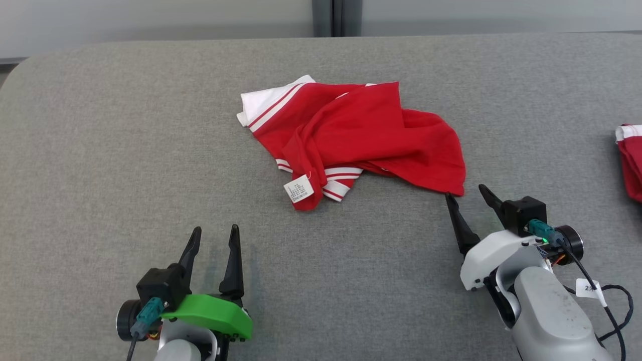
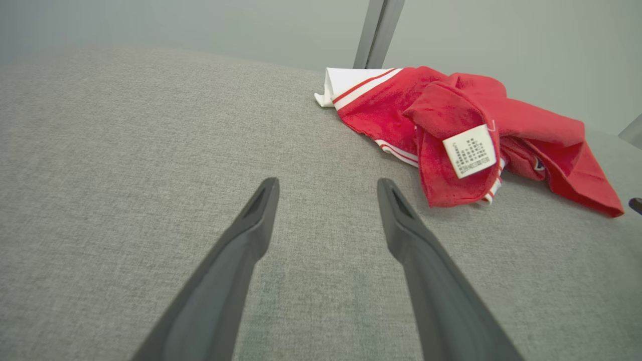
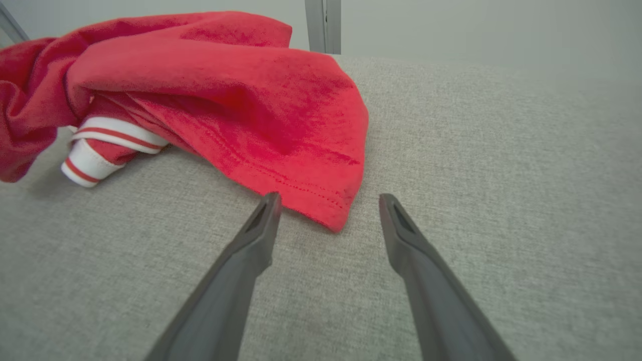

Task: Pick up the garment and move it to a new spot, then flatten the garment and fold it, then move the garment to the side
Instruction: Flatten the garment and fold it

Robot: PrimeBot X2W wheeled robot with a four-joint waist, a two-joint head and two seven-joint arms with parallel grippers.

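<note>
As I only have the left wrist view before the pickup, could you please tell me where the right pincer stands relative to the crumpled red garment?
Observer: The right pincer is open, and a hemmed corner of the crumpled red fabric garment with white striped trim lies between its fingers.
Operator: Thank you; is anything else on the right?
Observer: Yes, a second red-and-white cloth lies on the grey fabric tabletop at the head view's right edge.
</note>
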